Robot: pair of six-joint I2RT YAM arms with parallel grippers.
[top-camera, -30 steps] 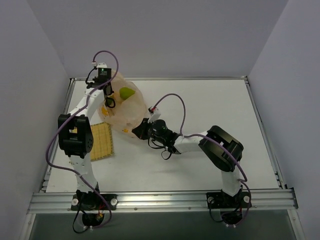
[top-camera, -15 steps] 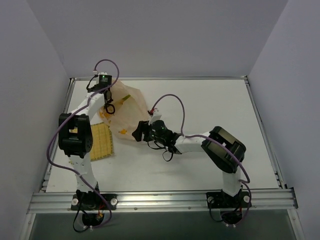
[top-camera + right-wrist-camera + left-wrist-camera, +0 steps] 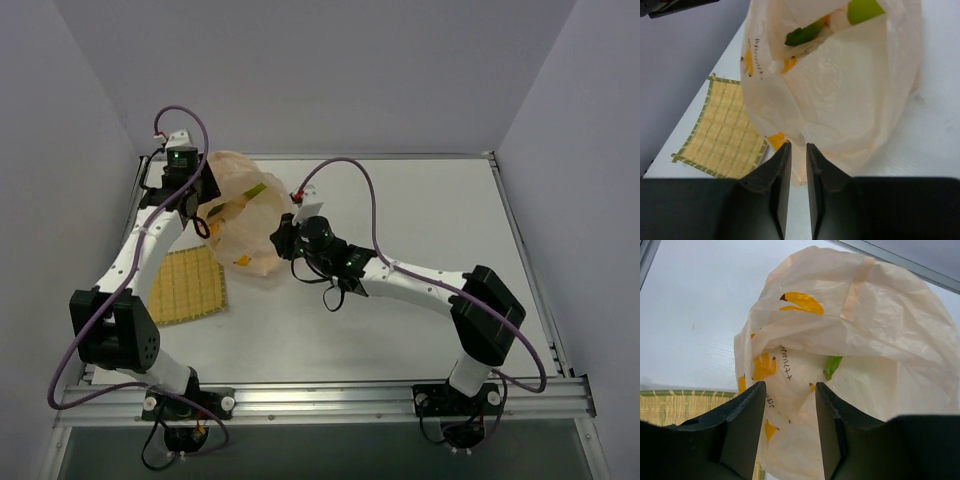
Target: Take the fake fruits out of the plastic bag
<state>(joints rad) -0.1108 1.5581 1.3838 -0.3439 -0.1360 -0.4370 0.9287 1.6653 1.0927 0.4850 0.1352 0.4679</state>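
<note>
The plastic bag (image 3: 240,215) lies crumpled at the back left of the table, peach-cream with orange-yellow marks. A fake fruit (image 3: 255,188) shows green through its top. My left gripper (image 3: 205,195) is at the bag's left side. Its jaws stand apart, with the bag (image 3: 850,330) lying between and beyond them, and a green sliver of fruit (image 3: 832,366) shows in a fold. My right gripper (image 3: 283,240) is at the bag's right edge, nearly closed, with nothing between its jaws. Two green fruits (image 3: 865,10) (image 3: 802,34) show inside.
A flat yellow woven mat (image 3: 185,285) lies on the table in front and to the left of the bag, also in the left wrist view (image 3: 680,407) and the right wrist view (image 3: 720,135). The table's raised back rim (image 3: 320,157) runs just behind the bag.
The left arm has swung its elbow down and out, and its gripper moved slightly left. The bag has slumped and spread. The right gripper moved up along the bag's right edge.
</note>
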